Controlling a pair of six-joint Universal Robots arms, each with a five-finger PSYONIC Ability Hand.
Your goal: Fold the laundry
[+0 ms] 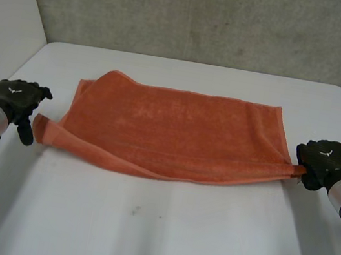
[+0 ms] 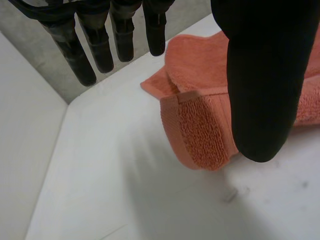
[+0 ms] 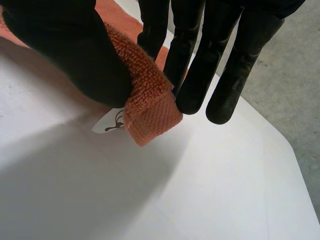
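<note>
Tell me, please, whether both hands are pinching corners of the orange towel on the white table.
Not both: the left hand is open beside its corner of the orange towel, as the left wrist view shows. The right hand does pinch its corner.

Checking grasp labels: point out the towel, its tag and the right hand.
towel (image 1: 176, 132): head view, middle of the cloth.
tag (image 3: 108, 122): right wrist view, white label at the pinched corner.
right hand (image 1: 327, 158): head view, back of the hand.

White table (image 1: 159, 237), grey concrete wall (image 1: 209, 16)
</note>
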